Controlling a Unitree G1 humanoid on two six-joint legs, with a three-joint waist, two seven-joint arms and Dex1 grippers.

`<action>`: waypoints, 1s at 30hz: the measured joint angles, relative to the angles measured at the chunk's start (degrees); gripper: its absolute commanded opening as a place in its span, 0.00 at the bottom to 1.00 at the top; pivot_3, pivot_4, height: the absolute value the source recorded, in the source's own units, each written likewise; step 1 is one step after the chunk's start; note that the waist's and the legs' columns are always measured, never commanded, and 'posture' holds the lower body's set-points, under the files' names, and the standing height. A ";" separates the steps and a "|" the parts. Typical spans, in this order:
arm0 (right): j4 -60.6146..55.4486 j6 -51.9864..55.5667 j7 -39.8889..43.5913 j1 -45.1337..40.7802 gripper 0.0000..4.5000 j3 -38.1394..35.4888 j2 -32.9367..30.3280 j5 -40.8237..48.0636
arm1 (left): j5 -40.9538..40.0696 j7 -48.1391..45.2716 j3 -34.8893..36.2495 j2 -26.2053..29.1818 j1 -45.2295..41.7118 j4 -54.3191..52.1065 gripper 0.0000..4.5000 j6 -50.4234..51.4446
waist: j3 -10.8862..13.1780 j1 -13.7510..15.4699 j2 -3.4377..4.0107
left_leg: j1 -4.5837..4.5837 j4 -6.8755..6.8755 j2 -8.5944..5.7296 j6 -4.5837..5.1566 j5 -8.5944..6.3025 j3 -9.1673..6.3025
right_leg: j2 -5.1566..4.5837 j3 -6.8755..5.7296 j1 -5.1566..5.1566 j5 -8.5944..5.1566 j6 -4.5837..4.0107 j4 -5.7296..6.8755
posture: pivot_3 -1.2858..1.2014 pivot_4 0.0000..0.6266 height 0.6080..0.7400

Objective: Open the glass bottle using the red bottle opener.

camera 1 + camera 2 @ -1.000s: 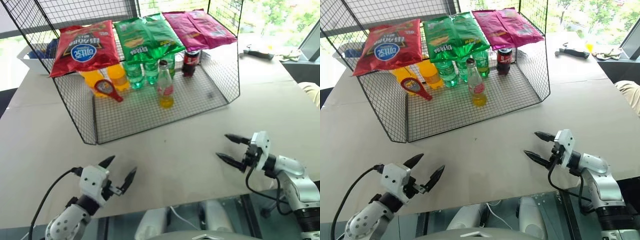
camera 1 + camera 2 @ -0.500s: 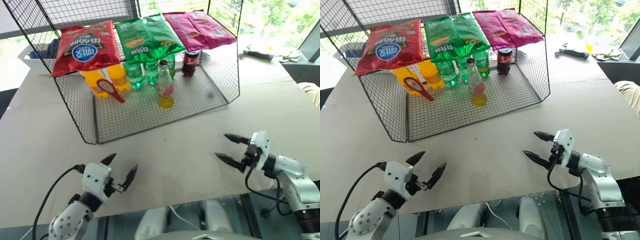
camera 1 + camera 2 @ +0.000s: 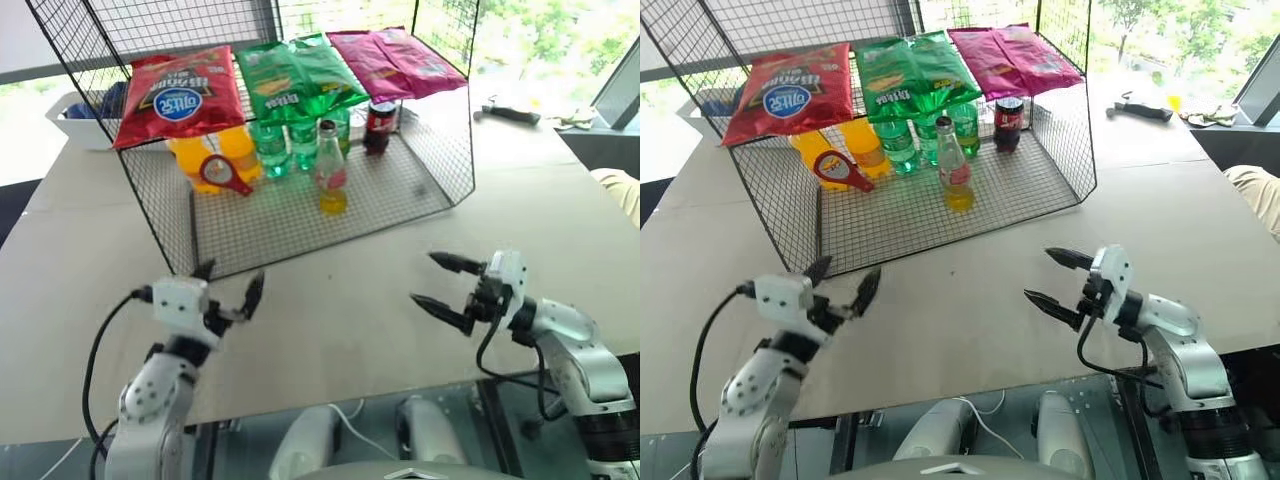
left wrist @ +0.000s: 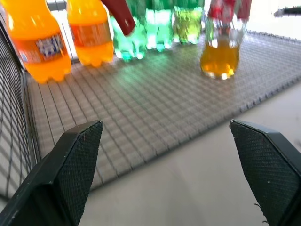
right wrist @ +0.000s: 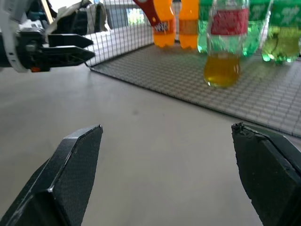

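Observation:
The glass bottle (image 3: 329, 170) stands upright on the floor of the wire rack (image 3: 400, 195), with yellow liquid low down and a red-pink label. The red bottle opener (image 3: 222, 175) hangs from the rack's top shelf, in front of the orange bottles. My left gripper (image 3: 230, 280) is open and empty above the table, just before the rack's front left corner. My right gripper (image 3: 423, 278) is open and empty too, pointing left over the table in front of the rack. The right wrist view has the glass bottle (image 5: 223, 42) ahead and the left gripper (image 5: 70, 47) off to the side.
Orange bottles (image 3: 195, 155), green bottles (image 3: 285, 140) and a dark cola bottle (image 3: 380, 120) line the rack's back. Red, green and pink snack bags (image 3: 300, 75) lie on its top shelf. A dark tool (image 3: 510, 110) lies far right on the table.
Both grippers have risen off the table's near edge. The left one moved forward toward the rack's front left corner and the right one shifted left. Both stay open.

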 measured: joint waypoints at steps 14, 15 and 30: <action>-8.60 4.96 -9.42 -8.10 0.98 4.35 7.55 1.38 | 1.57 8.67 2.90 -0.78 -19.49 10.57 1.00 1.63 | -0.06 0.28 -0.09 | -0.04 -0.02 -0.03 -0.47 0.30 -0.61 | 0.06 -0.66 0.12 0.19 -0.29 0.06 | 0.52 0.24 1.00; -8.62 5.04 -9.70 -8.16 0.98 4.89 7.83 1.27 | 2.10 9.16 2.77 -1.23 -21.04 12.18 1.00 0.78 | -0.05 0.29 -0.08 | 0.00 -0.02 -0.04 -0.60 0.42 -0.61 | 0.11 -0.82 0.26 0.21 -0.34 0.05 | 0.52 0.24 1.00; -8.61 3.41 -11.16 -8.69 0.98 6.91 8.64 -1.26 | 5.10 11.80 -0.64 -5.50 -29.64 23.14 1.00 -5.07 | -0.12 -0.72 -0.20 | -0.29 -0.08 0.00 -0.62 0.46 -0.75 | 0.22 -0.71 -0.13 0.28 -0.46 -0.01 | 0.52 0.24 1.00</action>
